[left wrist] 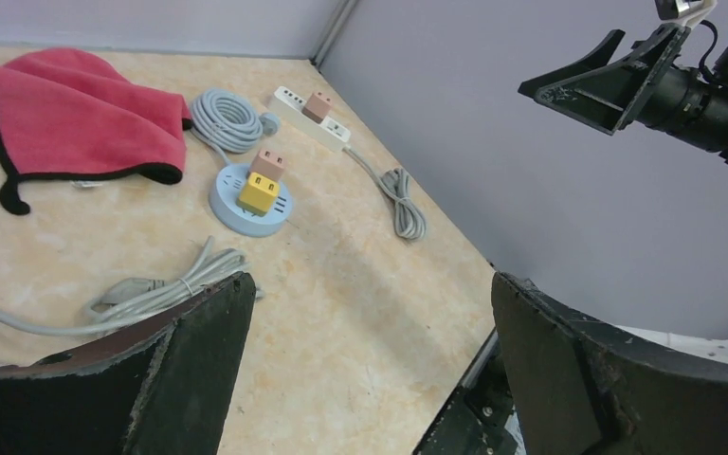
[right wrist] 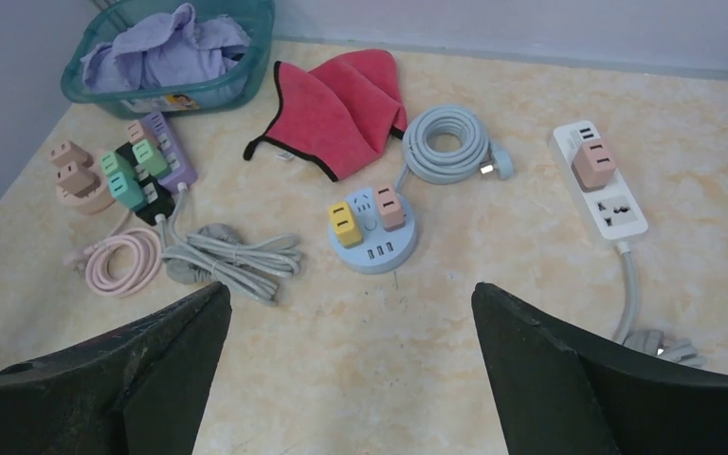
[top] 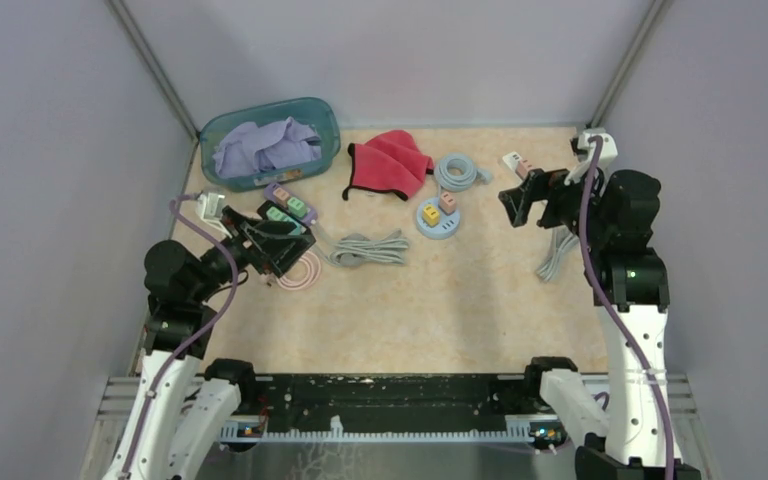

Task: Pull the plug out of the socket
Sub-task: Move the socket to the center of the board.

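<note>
A round blue socket (top: 438, 218) (right wrist: 372, 227) lies mid-table with a yellow plug (right wrist: 343, 220) and a pink plug (right wrist: 390, 206) standing in it. At the back right, a white power strip (right wrist: 616, 210) carries a pink plug (right wrist: 592, 163). On the left, a purple strip (right wrist: 172, 152) holds green and pink plugs beside a pink round socket (right wrist: 81, 190). My left gripper (top: 278, 243) (left wrist: 372, 284) hovers open over the left-hand sockets. My right gripper (top: 520, 205) (right wrist: 350, 289) hangs open near the white strip, holding nothing.
A teal basket (top: 332, 130) with purple cloth stands at the back left. A red cloth (top: 390, 160) and a grey cable coil (top: 457, 170) lie behind the round socket. A tied grey cable (top: 370, 250) and a pink cable (top: 300, 272) lie centre-left. Walls close in on both sides.
</note>
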You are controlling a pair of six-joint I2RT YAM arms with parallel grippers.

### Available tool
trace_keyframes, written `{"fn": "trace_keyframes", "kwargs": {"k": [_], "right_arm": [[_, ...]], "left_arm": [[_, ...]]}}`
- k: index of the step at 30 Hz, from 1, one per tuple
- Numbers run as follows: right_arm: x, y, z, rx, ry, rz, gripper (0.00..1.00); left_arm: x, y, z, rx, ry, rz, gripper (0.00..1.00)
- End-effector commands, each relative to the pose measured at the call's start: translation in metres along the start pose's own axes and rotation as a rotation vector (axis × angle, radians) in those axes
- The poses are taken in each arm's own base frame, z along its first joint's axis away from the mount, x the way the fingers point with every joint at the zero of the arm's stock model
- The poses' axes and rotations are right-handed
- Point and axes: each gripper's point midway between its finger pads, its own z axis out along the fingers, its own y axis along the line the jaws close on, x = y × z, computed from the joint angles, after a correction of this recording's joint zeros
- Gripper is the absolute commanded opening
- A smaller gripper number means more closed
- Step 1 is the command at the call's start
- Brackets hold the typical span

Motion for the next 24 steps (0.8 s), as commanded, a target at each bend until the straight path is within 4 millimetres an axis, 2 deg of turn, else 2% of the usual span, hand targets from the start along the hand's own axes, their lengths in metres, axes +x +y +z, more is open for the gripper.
{"fn": "trace_keyframes", "kwargs": {"k": [1,9,12,16,20,24], "right_arm": [[-0.016,0.002,-0.011,0.018,-0.071,-0.009,0.99],[-0.007,0.001,-0.006,-0.007,-0.065,-0.062,0.99],[0.006,0.012,-0.002,-0.103,-0.043,-0.131,0.99],[0.035,0.034,-0.003,-0.301,-0.001,-0.297,0.99],[0.063,0.030,0.000,-0.344,0.063,-0.378,0.99],[0.066,0.013,0.007,-0.274,0.081,-0.403,0.99]], "left_arm": [[0.000,-0.013,-0.001,0.077,-0.016,-0.021,1.00],[0.016,-0.005,0.005,0.111,0.002,-0.052,1.00],[0.023,-0.002,0.004,0.123,0.002,-0.064,1.00],[0.031,0.004,0.003,0.125,-0.011,-0.063,1.00],[0.041,0.015,0.004,0.105,-0.007,-0.064,1.00],[0.056,0.029,0.005,0.073,0.016,-0.075,1.00]]}}
